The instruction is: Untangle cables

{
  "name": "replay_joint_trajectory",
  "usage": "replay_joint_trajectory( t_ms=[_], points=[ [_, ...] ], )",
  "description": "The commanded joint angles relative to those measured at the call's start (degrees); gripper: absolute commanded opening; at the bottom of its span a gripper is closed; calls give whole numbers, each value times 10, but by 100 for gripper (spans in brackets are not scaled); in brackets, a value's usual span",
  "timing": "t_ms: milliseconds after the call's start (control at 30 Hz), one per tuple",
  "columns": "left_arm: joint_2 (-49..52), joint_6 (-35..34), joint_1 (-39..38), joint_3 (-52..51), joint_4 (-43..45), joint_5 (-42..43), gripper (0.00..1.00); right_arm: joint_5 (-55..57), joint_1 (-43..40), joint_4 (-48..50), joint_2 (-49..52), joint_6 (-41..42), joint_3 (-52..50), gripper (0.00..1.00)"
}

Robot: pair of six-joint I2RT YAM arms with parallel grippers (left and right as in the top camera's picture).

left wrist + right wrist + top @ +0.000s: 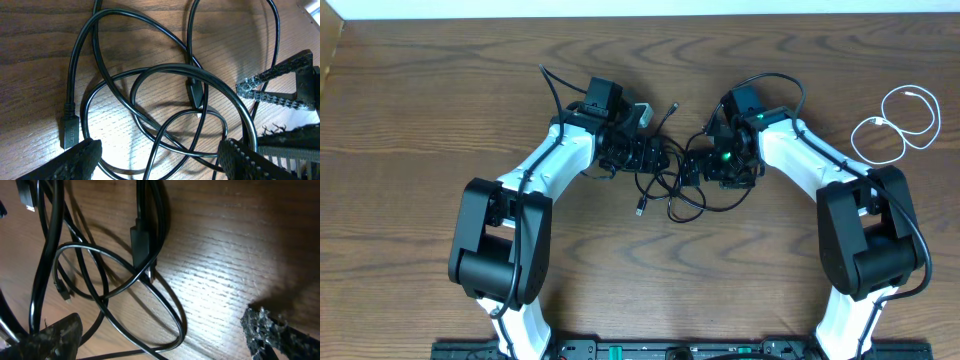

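**Both tools over the knot.** Your left gripper and right gripper hang with jaws apart, clamping nothing. Beneath them the thin black rubber-sheathed cables lie knotted at the centre of the brown wood-grain table. The short white coiled cord lies well apart, far right. Closing here could pinch several strands at once and tighten the knot. The grippers hide some crossings from overhead.

Both arms rise from near-edge bases, elbows bent, reaching inward. Left arm angles far and right, right arm far and left. Wrists pitched down. Left gripper and right gripper face each other at centre, tips near but apart. Left jaws parted wide, right jaws spread fully.
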Motion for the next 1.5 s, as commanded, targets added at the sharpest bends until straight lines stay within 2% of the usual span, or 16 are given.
replay_joint_trajectory(
  t_ms=[0, 200, 567, 1467],
  points=[
    [-1, -1, -1, -1, -1, 5, 79, 10, -1, -7, -24, -15, -12, 99],
    [-1, -1, -1, -1, -1, 5, 79, 26, -14, 8, -63, -15, -12, 99],
    [-1, -1, -1, -1, -1, 5, 79, 81, -14, 26, -62, -15, -12, 99],
    [-1, -1, -1, -1, -1, 5, 79, 82, -13, 26, -62, -15, -12, 99]
  ],
)
